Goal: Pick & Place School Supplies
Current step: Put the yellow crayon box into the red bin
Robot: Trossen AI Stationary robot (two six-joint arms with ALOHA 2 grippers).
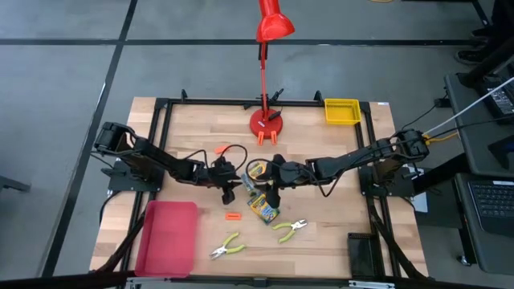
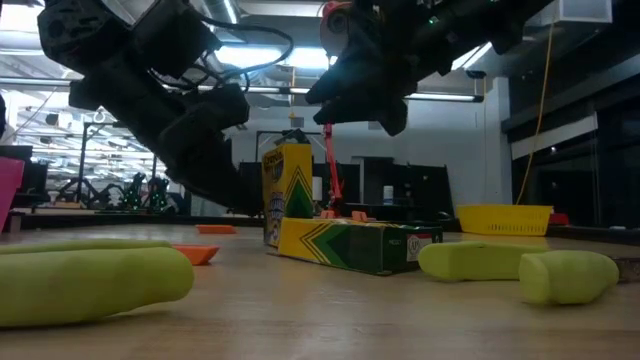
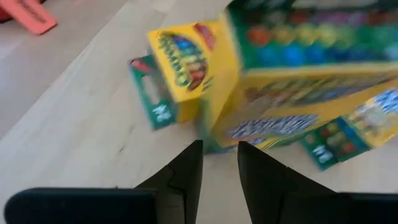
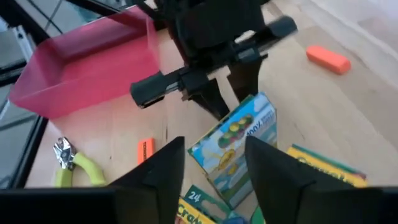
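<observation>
Beside the standing crayon box (image 4: 236, 146): left gripper (image 4: 233, 93) fingers partly open, right gripper (image 4: 214, 165) fingers apart above.

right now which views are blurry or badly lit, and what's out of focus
Left wrist view: motion-smeared, the crayon boxes streaked, print mostly unreadable. Low view: backlit by ceiling lights, both arms near-silhouettes; the near yellow-green tool handles are soft, the upright crayon box fairly sharp. Right wrist view: mostly sharp, red tray clear. High view: evenly lit, no strong glare on the table.
</observation>
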